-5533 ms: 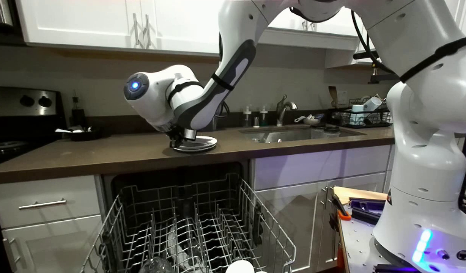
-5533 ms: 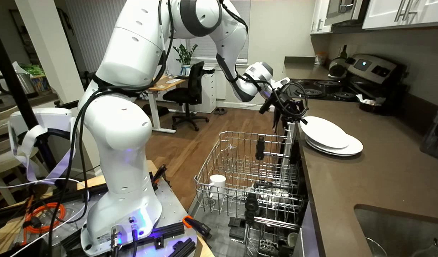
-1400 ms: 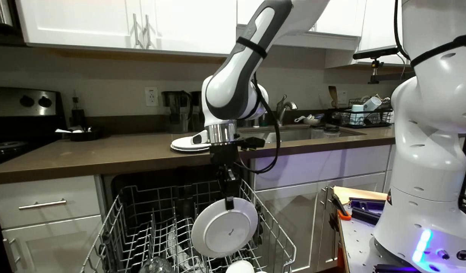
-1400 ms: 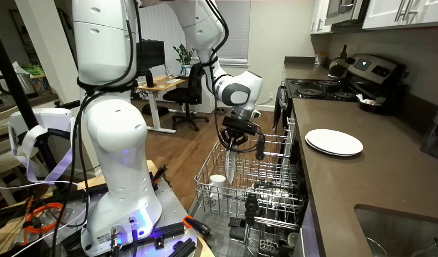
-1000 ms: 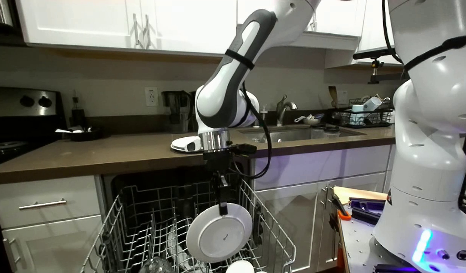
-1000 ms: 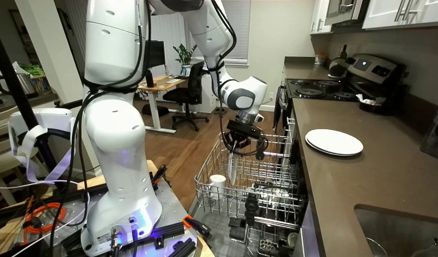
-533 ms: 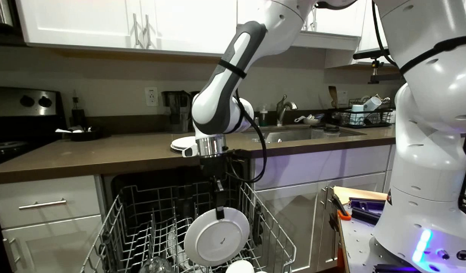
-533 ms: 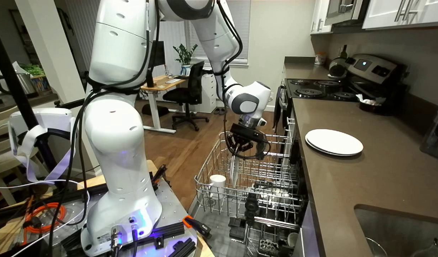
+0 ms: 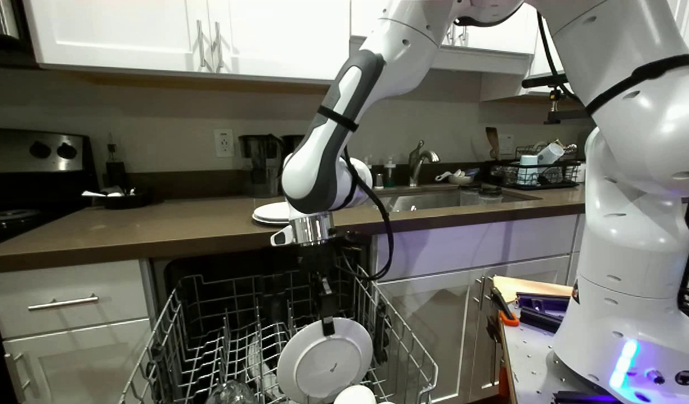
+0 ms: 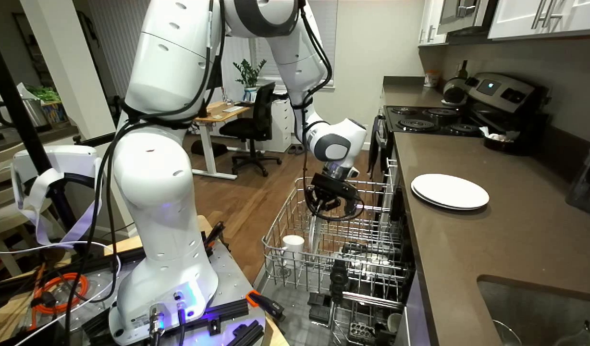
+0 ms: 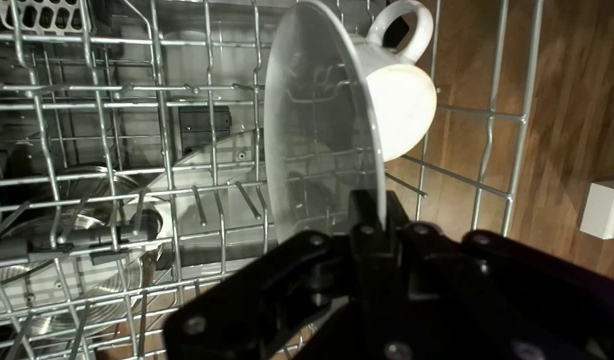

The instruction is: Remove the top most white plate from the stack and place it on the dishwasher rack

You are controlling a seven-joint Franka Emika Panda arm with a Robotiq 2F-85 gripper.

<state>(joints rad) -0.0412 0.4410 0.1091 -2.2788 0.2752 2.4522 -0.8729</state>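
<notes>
Gripper [image 11: 381,212] clamped white plate [image 9: 326,362] by its rim, upright within dishwasher rack [image 9: 232,336], beside white mug [image 11: 403,112]; stack [image 9: 270,213] lay on far countertop [image 9: 170,221].

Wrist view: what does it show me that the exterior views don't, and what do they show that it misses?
Only the wrist view clearly shows the inner face of the plate, with faint reflections on it, and fingers on both sides of its rim.

Only the exterior views show the stack on the countertop, visible in both; an exterior view also shows the plate's underside, with a small mark.

All share the plate held steeply on edge by the gripper, over the floor of the dishwasher rack, near the white mug. None settles whether its lower edge touches the rack.
</notes>
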